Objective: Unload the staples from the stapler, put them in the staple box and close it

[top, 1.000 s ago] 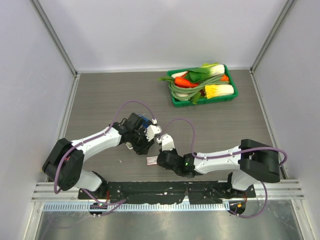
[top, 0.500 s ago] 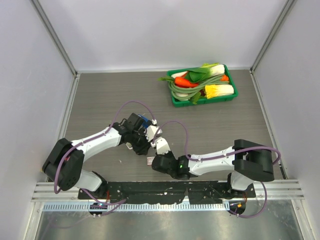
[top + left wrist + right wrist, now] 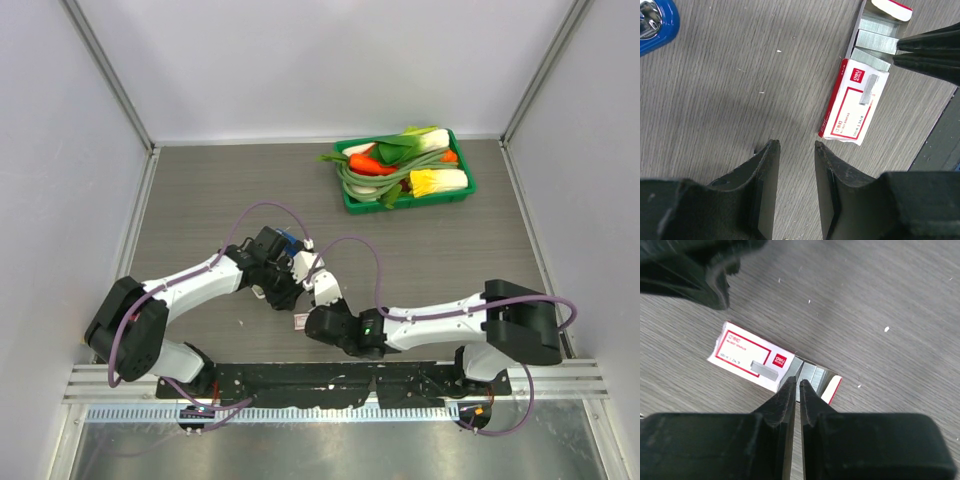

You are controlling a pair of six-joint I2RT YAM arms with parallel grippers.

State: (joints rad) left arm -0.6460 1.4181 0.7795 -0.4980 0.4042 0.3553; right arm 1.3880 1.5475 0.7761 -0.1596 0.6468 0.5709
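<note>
The dark-blue stapler (image 3: 285,240) lies on the table just beyond my left wrist, and it shows at the top left of the left wrist view (image 3: 655,22). A red-and-white staple box (image 3: 300,321) (image 3: 852,112) (image 3: 747,355) lies flat with its tray slid out. Silvery staples (image 3: 877,42) (image 3: 809,371) sit in strips in that tray. My right gripper (image 3: 308,312) (image 3: 797,383) (image 3: 896,53) has its tips just above the tray's edge, closed to a thin gap with no strip between them. My left gripper (image 3: 283,298) (image 3: 795,146) hangs open over bare table beside the box, holding nothing.
A green tray (image 3: 350,200) of toy vegetables stands at the back right. Grey walls close in the table on three sides. Purple cables loop above both wrists. The two grippers are very close together near the front middle.
My right gripper moved left toward the staple box, and its jaws narrowed slightly. The left arm and the stapler have not moved.
</note>
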